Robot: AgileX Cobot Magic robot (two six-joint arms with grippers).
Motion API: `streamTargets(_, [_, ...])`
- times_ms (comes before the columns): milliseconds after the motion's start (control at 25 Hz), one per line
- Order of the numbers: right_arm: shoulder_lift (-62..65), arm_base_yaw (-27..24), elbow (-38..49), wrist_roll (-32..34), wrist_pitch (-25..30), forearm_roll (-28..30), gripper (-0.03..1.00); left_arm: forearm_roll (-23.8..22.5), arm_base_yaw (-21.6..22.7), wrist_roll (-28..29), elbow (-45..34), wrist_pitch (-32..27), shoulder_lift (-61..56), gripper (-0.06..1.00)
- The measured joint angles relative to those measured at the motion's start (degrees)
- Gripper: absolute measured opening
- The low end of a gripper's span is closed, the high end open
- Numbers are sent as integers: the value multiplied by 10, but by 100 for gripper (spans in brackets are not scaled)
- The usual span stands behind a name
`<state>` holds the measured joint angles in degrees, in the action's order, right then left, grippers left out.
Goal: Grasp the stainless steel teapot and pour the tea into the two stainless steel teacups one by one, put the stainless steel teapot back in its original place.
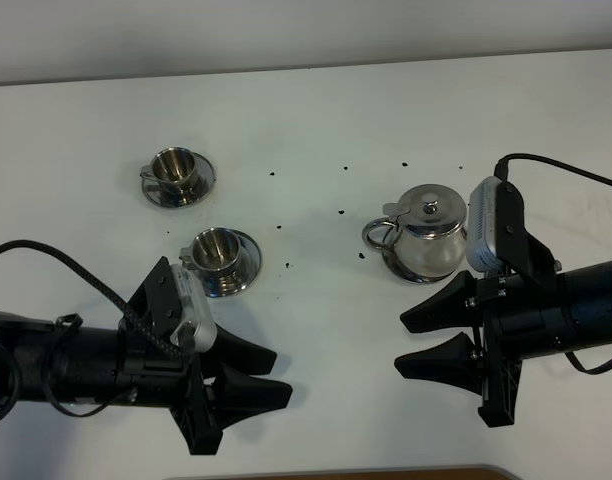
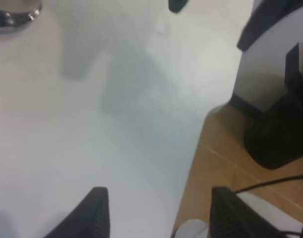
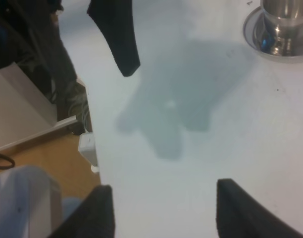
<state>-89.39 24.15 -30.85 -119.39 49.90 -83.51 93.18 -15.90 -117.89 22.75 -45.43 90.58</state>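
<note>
1. White table [image 1: 306, 110]: spreads beneath the left gripper [image 1: 283, 375] and right gripper [image 1: 399, 343].
2. Dark specks [image 1: 289, 265]: scattered on it, off to one side of both grippers.
3. Wooden floor [image 2: 211, 168]: past the table's edge, just beside the left gripper.

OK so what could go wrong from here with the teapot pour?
1. The teapot is shiny and round, and its handle points sideways, not toward the open right gripper; a grasp could slip or tip it.
2. The far cup and near cup are small, so the pour could miss; dark specks already dot the table.
3. The near cup sits close to the left gripper, which the teapot might bump.
</note>
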Motion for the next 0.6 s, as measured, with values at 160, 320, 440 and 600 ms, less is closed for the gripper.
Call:
streamTargets(160, [0, 0, 0, 0, 0, -15, 46, -6, 0, 26, 25, 2, -1, 52])
streamTargets(320, [0, 0, 0, 0, 0, -49, 46, -49, 0, 81, 60, 25, -36, 52])
streamTargets(440, [0, 0, 0, 0, 0, -90, 46, -94, 0, 157, 88, 50, -88, 52])
streamTargets(600, [0, 0, -1, -7, -4, -143, 44, -187, 0, 334, 121, 93, -176, 52])
